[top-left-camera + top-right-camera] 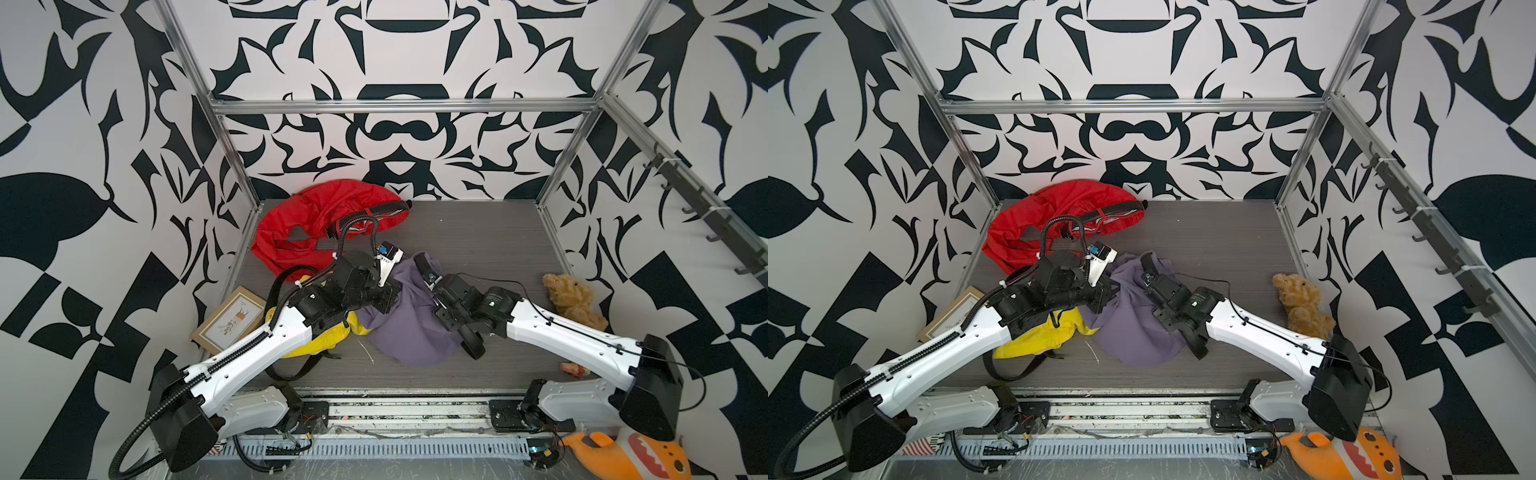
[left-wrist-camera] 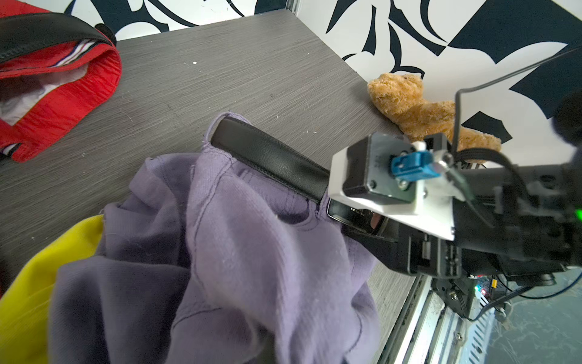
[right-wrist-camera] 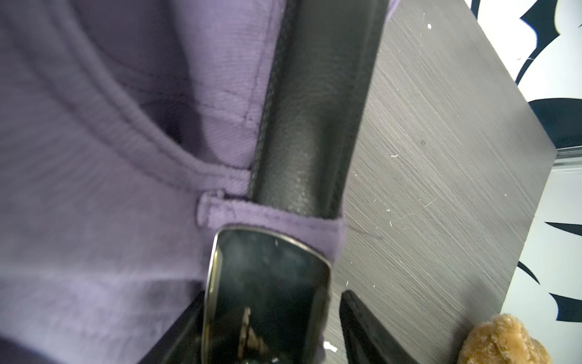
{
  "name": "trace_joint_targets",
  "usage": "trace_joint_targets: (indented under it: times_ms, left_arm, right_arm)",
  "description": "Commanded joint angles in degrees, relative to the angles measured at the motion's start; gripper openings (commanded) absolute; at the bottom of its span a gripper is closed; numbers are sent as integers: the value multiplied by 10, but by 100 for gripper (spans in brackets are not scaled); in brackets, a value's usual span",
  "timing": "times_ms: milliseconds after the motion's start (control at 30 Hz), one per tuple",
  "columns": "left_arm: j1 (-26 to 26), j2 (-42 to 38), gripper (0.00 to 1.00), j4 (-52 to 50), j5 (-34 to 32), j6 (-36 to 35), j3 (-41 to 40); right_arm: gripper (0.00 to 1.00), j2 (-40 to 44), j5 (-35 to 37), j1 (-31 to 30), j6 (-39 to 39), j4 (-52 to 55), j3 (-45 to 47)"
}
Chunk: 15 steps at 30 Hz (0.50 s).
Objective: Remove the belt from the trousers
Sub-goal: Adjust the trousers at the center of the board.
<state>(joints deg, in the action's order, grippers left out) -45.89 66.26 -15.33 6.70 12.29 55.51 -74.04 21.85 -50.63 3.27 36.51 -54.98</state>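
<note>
Right wrist view: right hand (image 3: 271,302) stands half-wide around the buckle (image 3: 267,283), a gap beside one finger. The belt (image 3: 308,110) runs through a loop (image 3: 271,217) of the purple trousers (image 3: 94,189), mid-counter (image 1: 478,249). In a top view, left hand (image 1: 388,297) pinches the purple trousers.

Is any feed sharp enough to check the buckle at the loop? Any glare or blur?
Right wrist view: buckle glossy with dim reflections, belt grain sharp, near trousers blurred. Left wrist view: belt crisp, trousers' lower folds smeared. In both top views: even light, no glare, buckle too small to check.
</note>
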Motion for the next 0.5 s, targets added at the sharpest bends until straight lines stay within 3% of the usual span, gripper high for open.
trace_joint_targets:
  times_ms: [0,67,167,333,433,467]
  left_arm:
    - [0,-20,0,28,5,10,25]
    - [0,-21,0,25,-2,10,18]
    - [1,-23,0,8,-36,12,5]
    - [2,-3,0,-75,-143,21,14]
    - [4,0,64,-108,-179,22,32]
    - [4,-8,77,-101,-182,23,36]
  right_arm:
    - [53,14,29,-2,-19,-82,15]
    - [36,21,26,0,-41,-103,19]
    - [20,33,3,5,-88,-96,11]
    - [13,94,-114,51,-156,-67,-5]
    - [11,119,-198,90,-185,-30,-42]
    - [11,122,-219,101,-195,-14,-60]
